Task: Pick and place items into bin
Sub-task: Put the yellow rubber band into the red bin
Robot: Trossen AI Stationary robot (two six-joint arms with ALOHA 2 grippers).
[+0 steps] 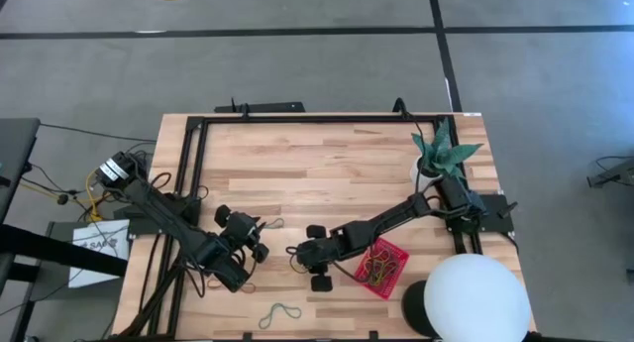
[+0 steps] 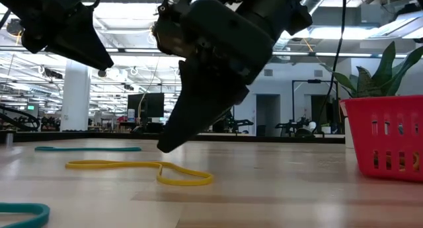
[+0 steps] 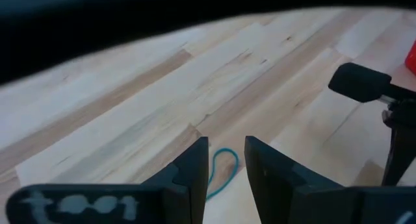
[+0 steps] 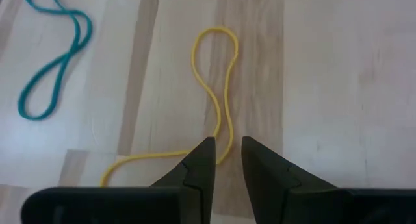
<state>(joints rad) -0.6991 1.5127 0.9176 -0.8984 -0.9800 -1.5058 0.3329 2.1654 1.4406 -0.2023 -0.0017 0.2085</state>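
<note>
- Right gripper (image 4: 224,160) hangs low over the table, right above a yellow band (image 4: 218,94). Its tips are a little apart w/ nothing in them; the band's strand runs just in front of the gap.
- Band is long & thin, stretching away from the tips in a bent loop, so a small drop down should catch it, I think.
- Red basket (image 1: 384,267) sits just beside the right arm, w/ bands already inside. Short trip.
- Left gripper (image 3: 224,162) is farther from the basket, tips a bit apart, empty, over a teal band (image 3: 220,173).
- Another teal band (image 4: 53,62) lies near the yellow one, not touching.
- Green plant (image 1: 441,152) & white dome (image 1: 474,297) stand by the basket, not in the way.
- Nothing blocks the grab.
</note>
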